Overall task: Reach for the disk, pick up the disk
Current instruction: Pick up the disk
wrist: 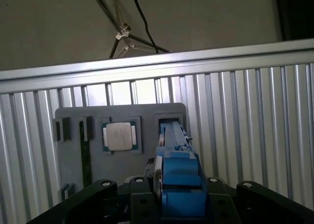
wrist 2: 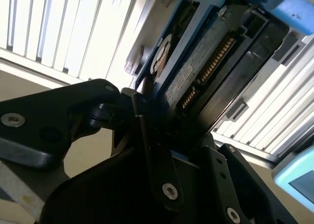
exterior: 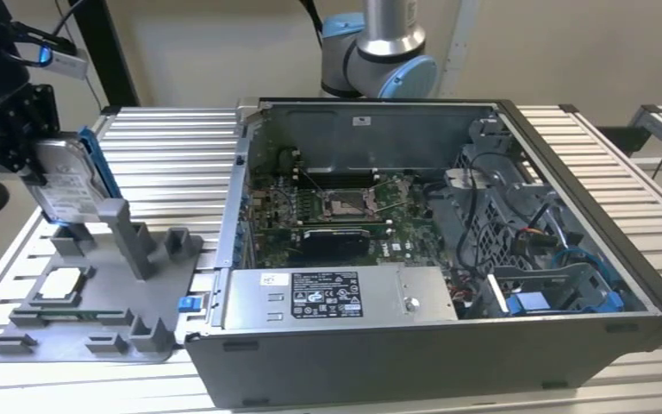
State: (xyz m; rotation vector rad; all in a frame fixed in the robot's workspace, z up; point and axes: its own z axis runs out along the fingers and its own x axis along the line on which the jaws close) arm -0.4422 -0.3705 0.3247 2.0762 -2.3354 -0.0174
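Silver-grey disk (exterior: 66,185) w/ white label (exterior: 70,200), blue frame (exterior: 103,172); upright, tight in tool (exterior: 30,157)

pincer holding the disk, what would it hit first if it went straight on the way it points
Probably the grey fixture tray: the pincer, shut on the disk, points down at its slot beside the processor chip. The disk's edge would land first; depth is unclear.

Upright in the black gripper (exterior: 32,159): flat silver-grey, blue-framed metal disk (exterior: 69,185); just below, grey plastic tray (exterior: 90,328) holding square silver chip (exterior: 59,284).
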